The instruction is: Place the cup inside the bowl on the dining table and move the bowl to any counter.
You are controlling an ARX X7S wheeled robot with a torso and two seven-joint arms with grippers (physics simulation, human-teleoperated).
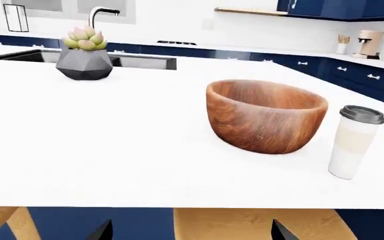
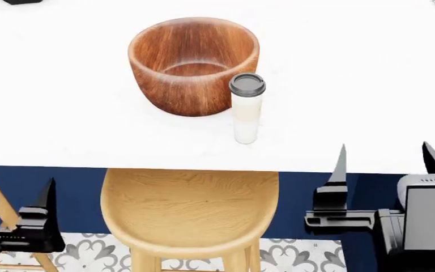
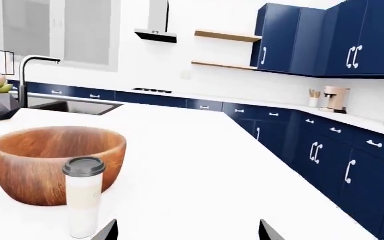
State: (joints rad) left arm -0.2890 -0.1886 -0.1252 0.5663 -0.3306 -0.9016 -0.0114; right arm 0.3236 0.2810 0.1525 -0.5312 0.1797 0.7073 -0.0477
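The cup (image 2: 246, 107) stands upright on the tabletop (image 2: 353, 85) just beside the empty bowl (image 2: 193, 65), near the edge, so the right pincer (image 2: 384, 156), fingers apart below the edge like the left pincer's (image 2: 13, 198), could topple it.

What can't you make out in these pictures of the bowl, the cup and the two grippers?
- Bowl floor: left wrist view, hidden by its near wall.
- Gap between cup and bowl: head view, the cup overlaps the bowl's side; touching or apart, cannot tell.
- Left gripper: head view, one finger cut off by the edge.
- Right gripper: right wrist view, only fingertips show; the rest is cut off.
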